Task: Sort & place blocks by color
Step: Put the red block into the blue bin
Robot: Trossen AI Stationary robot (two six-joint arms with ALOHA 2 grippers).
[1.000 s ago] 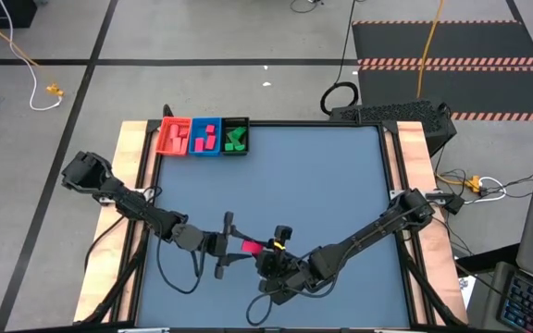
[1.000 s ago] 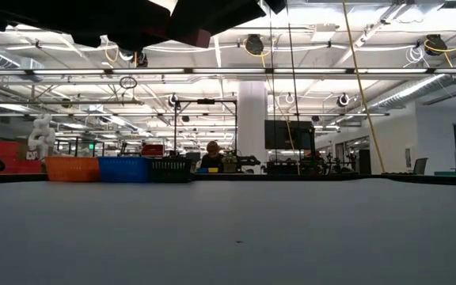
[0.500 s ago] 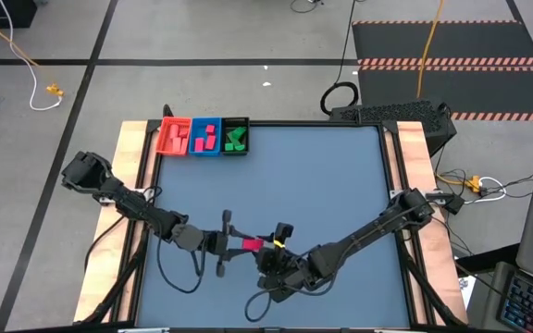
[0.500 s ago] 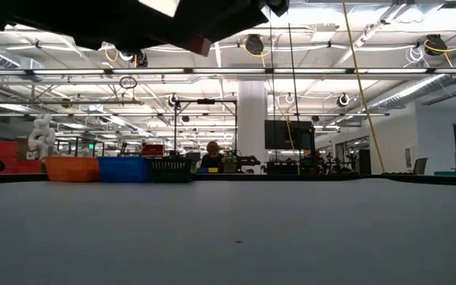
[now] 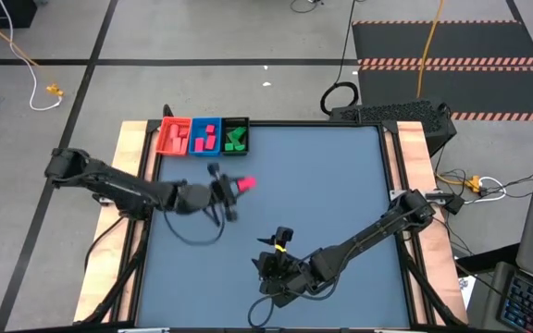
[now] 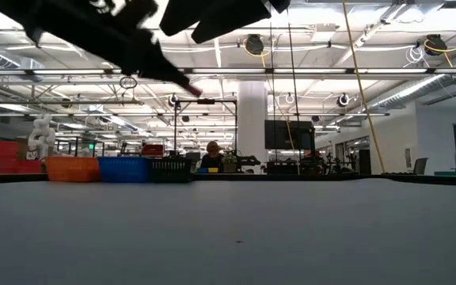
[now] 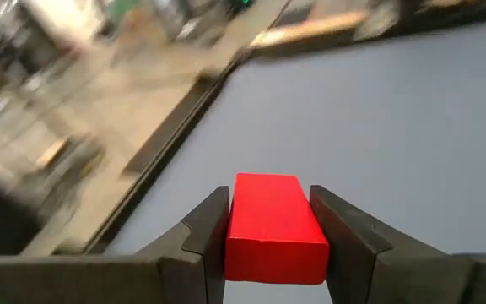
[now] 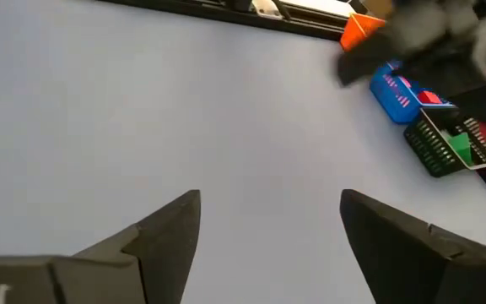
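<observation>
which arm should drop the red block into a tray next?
Left. The left gripper already holds the red block and sits nearer the trays. The right gripper is open, empty and farther off.

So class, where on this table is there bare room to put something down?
Bare blue mat spans the middle and right. Crowded: far-left corner's small red, blue, black trays; left pincer holds a pink-red block nearby.

Both arms are dark, jointed links with loose black cables looping beside them. The right arm (image 5: 359, 242) carries a small yellow mark near its wrist. Each pincer has two wedge-shaped dark fingers (image 8: 163, 230).
</observation>
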